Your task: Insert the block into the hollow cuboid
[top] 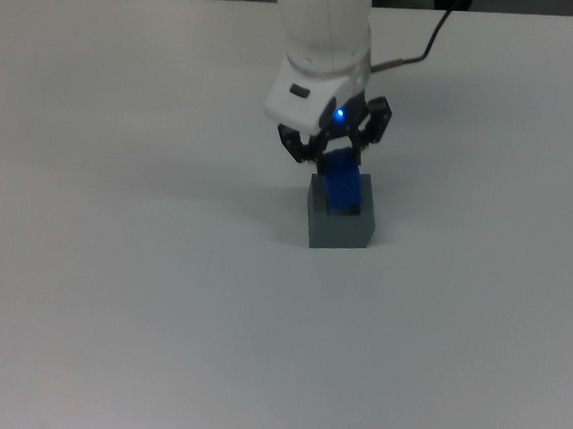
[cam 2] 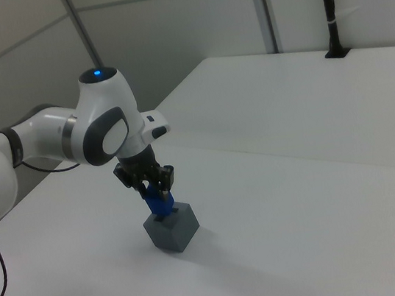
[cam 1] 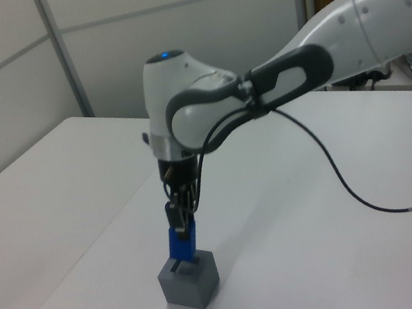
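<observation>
Nearest you in the top view sits the hollow cuboid [top: 340, 224], a dark grey box on the white table [top: 119, 292]. The blue block [top: 342, 187] stands upright over its recess, lower end about at the opening; whether it is inside yet, or how deep, you cannot tell. Above it, your gripper [top: 333, 155] is clamped on the block's upper end. Behind, the white arm [cam 1: 341, 19] trails a black cable [cam 1: 344, 187].

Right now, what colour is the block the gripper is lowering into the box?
Bright blue block, against the dark grey hollow cuboid; clearest in the top view.
</observation>
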You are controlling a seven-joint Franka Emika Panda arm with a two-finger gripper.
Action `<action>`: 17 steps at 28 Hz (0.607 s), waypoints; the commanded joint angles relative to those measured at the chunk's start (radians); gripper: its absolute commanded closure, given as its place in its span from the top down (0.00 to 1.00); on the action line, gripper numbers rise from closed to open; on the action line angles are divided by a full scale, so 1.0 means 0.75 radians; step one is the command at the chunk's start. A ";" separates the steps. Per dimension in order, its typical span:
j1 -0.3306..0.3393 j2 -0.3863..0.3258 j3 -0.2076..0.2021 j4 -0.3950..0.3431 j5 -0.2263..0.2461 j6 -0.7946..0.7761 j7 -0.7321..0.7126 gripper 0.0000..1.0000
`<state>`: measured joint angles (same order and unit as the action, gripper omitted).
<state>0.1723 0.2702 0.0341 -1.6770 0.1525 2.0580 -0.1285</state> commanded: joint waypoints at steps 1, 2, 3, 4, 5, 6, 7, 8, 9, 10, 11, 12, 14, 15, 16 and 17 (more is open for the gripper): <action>0.016 0.047 0.002 0.041 0.022 0.038 -0.003 0.00; 0.016 0.047 0.004 0.043 0.020 0.038 -0.005 0.00; 0.016 0.047 0.004 0.041 0.020 0.038 -0.005 0.00; 0.016 0.047 0.006 0.039 0.020 0.038 -0.005 0.00; 0.016 0.047 0.012 0.039 0.018 0.038 -0.005 0.00; 0.016 0.047 0.024 0.037 0.014 0.038 -0.005 0.00; 0.016 0.047 0.028 0.035 0.013 0.038 -0.005 0.00; 0.016 0.047 0.030 0.033 0.011 0.036 -0.003 0.00; 0.016 0.047 0.030 0.031 0.011 0.036 -0.003 0.00; 0.016 0.047 0.030 0.029 0.011 0.034 -0.005 0.00; 0.016 0.047 0.030 0.025 0.009 0.027 -0.005 0.00; 0.016 0.047 0.030 0.017 0.007 0.025 -0.005 0.01; 0.016 0.045 0.030 0.005 0.005 0.021 -0.005 0.01; 0.016 0.045 0.028 -0.004 0.005 0.019 -0.005 0.02; 0.016 0.045 0.028 -0.004 0.005 0.019 -0.005 0.02; 0.014 0.047 0.028 -0.006 0.005 0.019 -0.005 0.02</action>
<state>0.1851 0.3044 0.0552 -1.6693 0.1525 2.0816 -0.1285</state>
